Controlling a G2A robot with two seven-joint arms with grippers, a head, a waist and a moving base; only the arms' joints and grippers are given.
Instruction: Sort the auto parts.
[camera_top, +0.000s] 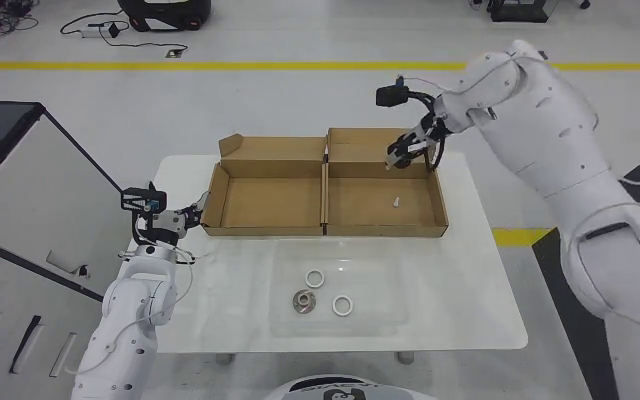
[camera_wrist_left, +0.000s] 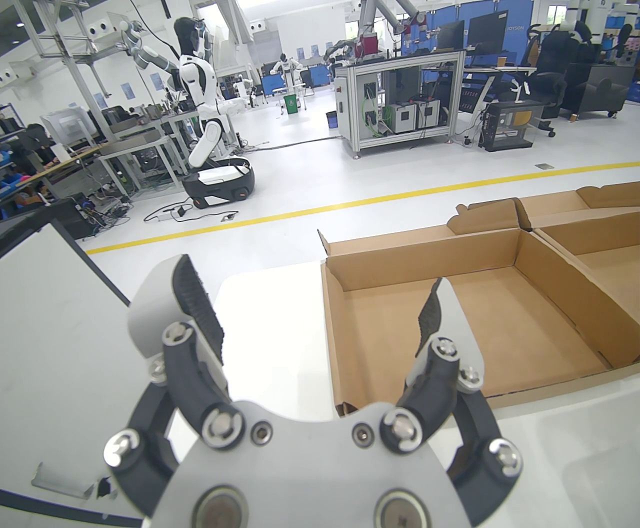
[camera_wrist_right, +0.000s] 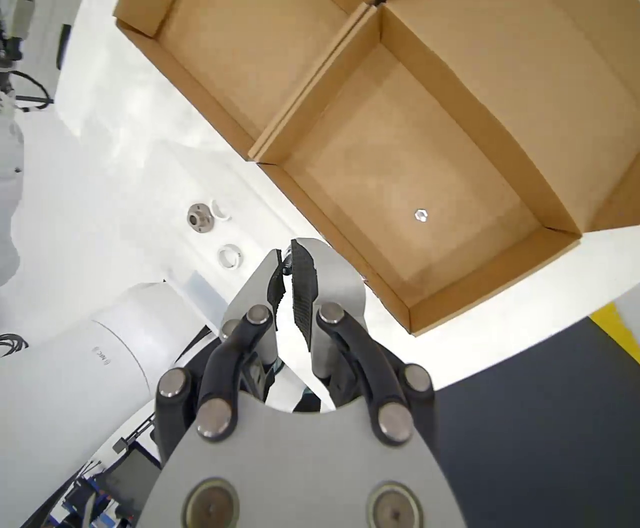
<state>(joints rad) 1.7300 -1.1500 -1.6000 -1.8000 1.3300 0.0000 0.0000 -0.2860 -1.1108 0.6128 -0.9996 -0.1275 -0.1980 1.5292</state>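
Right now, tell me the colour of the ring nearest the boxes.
White; the ring shows best in the top view.

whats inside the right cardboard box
One small pale hex part lies on the floor of the right box. The right gripper over its far side hides none of the floor.

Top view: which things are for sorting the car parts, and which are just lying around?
For the job: left cardboard box; right cardboard box; hex bolt inside it; two white rings; metal flange.
Just lying about: power strip on the floor; yellow floor line.
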